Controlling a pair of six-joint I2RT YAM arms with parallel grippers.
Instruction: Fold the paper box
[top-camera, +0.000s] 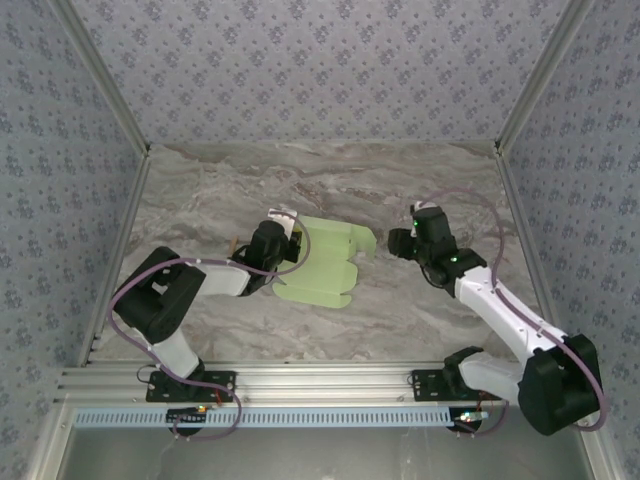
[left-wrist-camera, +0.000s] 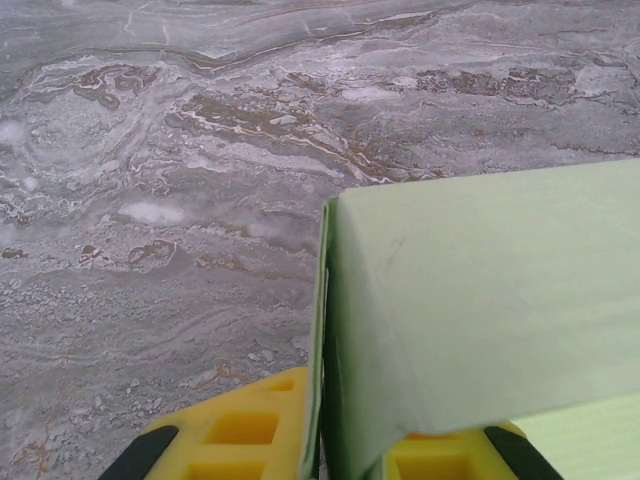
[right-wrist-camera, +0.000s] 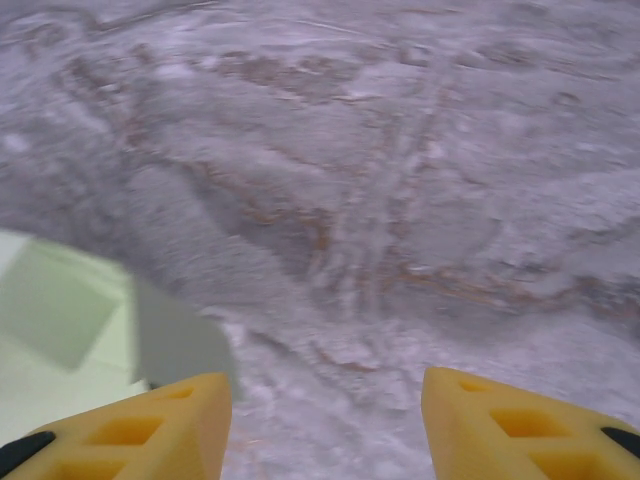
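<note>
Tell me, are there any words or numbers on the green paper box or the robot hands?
None to read. The paper box is plain pale green, the left hand and right hand are plain yellow, and the table has only swirly marble lines.

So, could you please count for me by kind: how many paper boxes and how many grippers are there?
paper box: 1
grippers: 2, the left gripper and the right gripper
total: 3
</note>
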